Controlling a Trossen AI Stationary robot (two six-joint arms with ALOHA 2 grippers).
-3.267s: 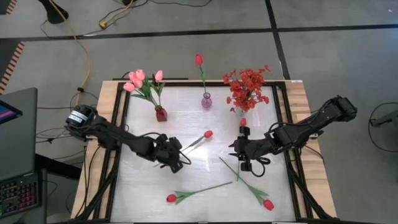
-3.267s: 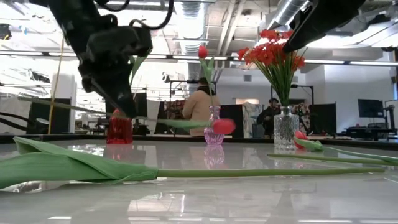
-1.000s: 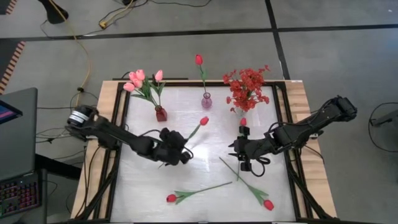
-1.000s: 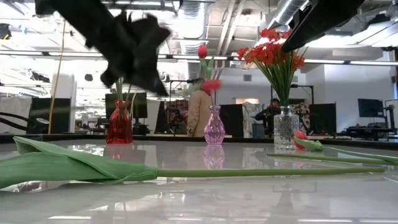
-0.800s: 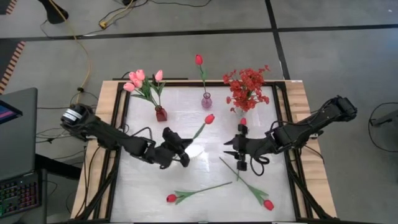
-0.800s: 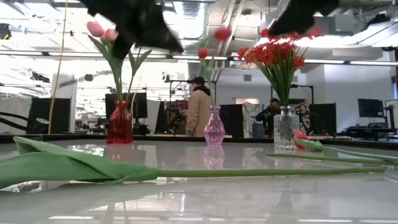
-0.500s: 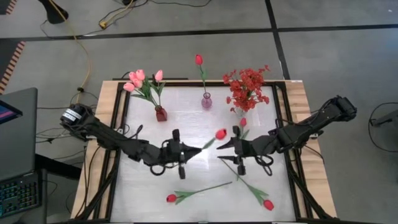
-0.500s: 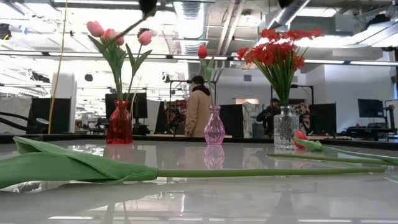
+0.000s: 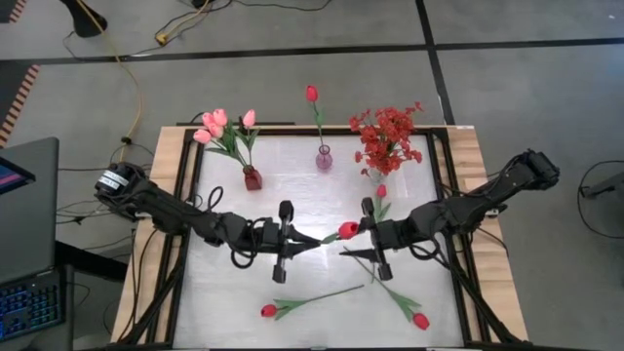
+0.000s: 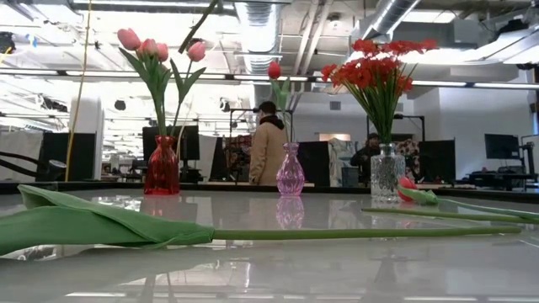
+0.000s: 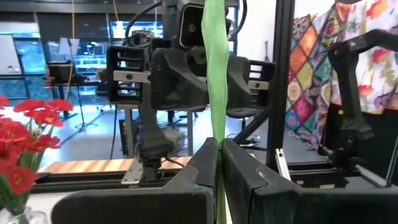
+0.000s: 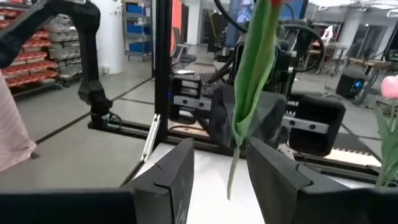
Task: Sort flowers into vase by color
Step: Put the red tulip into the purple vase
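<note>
We find the left gripper (image 9: pixel 295 240) shut on the stem of a red tulip (image 9: pixel 348 230), lifted above the middle of the table (image 9: pixel 292 175). In the left wrist view the green stem (image 11: pixel 217 81) runs straight up from between the closed fingers (image 11: pixel 205 168), so the flower's long axis stands across the line of that gripper.

The right gripper (image 9: pixel 361 234) faces the left one from the opposite side, and the two sets of fingertips stand near one another with the flower between them. Its jaws are open and hold nothing. In the right wrist view the stem and leaf (image 12: pixel 252 68) hang in the gap ahead of the open fingers (image 12: pixel 180 171), not yet touched by either.

We judge this to be a handover. The stem stands roughly upright across the line joining the two grippers, ahead of the open jaws, so the right arm is the nearer free one and would need to close on the lower stem, below the leaf.

Three filled vases stand along the far side beyond both grippers; two more red tulips (image 9: pixel 269 310) lie on the near side.
</note>
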